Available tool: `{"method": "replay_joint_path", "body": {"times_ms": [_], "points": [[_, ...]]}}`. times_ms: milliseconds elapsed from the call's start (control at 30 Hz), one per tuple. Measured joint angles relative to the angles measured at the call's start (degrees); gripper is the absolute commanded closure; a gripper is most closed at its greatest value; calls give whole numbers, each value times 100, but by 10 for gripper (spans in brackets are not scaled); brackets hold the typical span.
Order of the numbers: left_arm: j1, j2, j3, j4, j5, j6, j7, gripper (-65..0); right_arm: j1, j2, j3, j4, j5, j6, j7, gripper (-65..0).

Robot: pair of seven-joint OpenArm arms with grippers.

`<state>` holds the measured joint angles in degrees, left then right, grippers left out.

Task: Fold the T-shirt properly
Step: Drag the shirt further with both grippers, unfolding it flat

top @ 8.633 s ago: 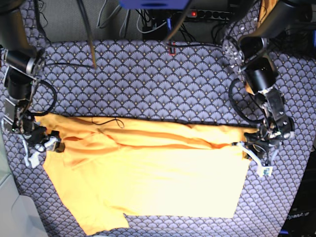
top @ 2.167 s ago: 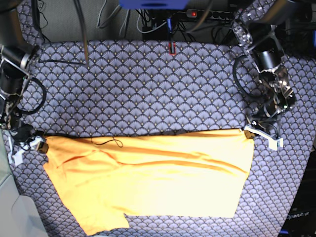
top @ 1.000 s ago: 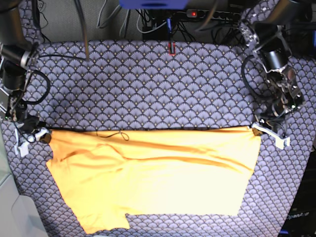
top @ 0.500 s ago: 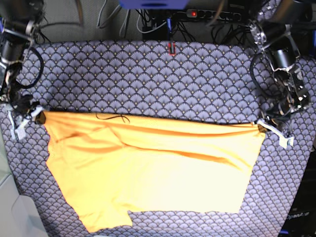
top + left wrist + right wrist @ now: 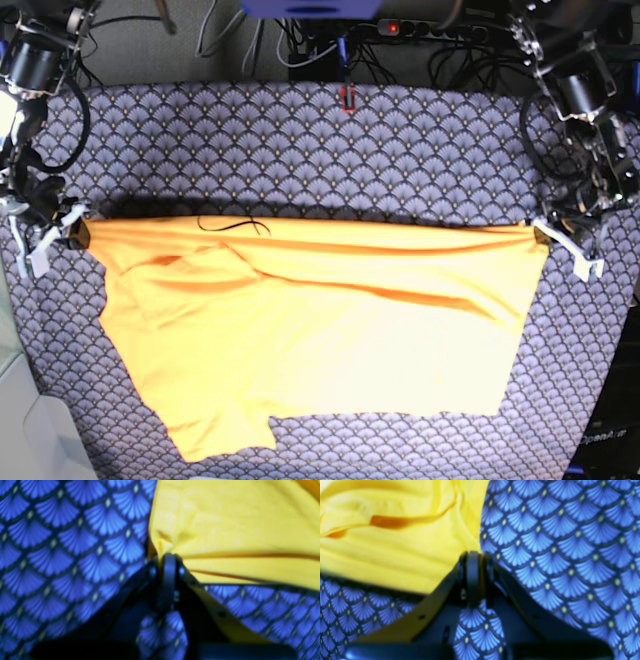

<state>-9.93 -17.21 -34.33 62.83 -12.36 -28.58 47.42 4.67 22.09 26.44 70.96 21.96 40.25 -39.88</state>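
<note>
**T-shirt stretched between two closed grippers over patterned counter**

Counter (image 5: pixel 300 150): covered edge to edge by a blue-grey scallop-patterned cloth (image 5: pixel 420 160). The far half lies bare up to the rear edge; narrow strips of cloth show beside each side of the shirt and along the near edge.

T-shirt (image 5: pixel 330 330): plain orange-yellow, spread across the near half of the counter. Its far edge runs as a taut, nearly straight line from one gripper to the other. Long shallow creases cross the upper body. One sleeve hangs toward the near edge at the base view's lower left; a folded flap lies near the upper left corner. A thin dark thread or cord (image 5: pixel 235 225) rests on the far edge, left of centre.

Left gripper (image 5: pixel 166 562): at the base view's right, jaws pinched together on the shirt's corner, fabric bunched into small pleats at the tips. Patterned cloth lies open to its outer side.

Right gripper (image 5: pixel 473 560): at the base view's left, jaws pressed tight on the opposite corner, fabric gathered at the tips. Open cloth to its outer side.

Cables and a power strip (image 5: pixel 430 28): behind the counter's rear edge.
</note>
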Motion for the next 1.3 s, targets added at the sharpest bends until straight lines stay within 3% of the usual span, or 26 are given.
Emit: {"method": "replay_joint_path", "body": {"times_ms": [333, 433, 567, 700, 1033, 1300], "points": [[402, -155, 26, 590, 26, -11, 315, 0, -892, 31, 144, 503, 125, 55, 107, 0], [407, -177, 26, 597, 31, -4, 334, 0, -1189, -214, 398, 1008, 61, 63, 26, 0], [485, -201, -7, 619, 74, -632, 636, 0, -1488, -361, 699, 1344, 87, 63, 20, 0], [551, -223, -11, 640, 96, -870, 695, 0, -1635, -396, 704, 1342, 68, 63, 24, 0], [1685, -199, -7, 1589, -63, -938, 479, 0, -2024, -487, 1198, 1344, 125, 68, 87, 0], [2181, -236, -7, 1882, -125, -920, 337, 0, -2321, -629, 1228, 1344, 61, 66, 267, 0]]}}
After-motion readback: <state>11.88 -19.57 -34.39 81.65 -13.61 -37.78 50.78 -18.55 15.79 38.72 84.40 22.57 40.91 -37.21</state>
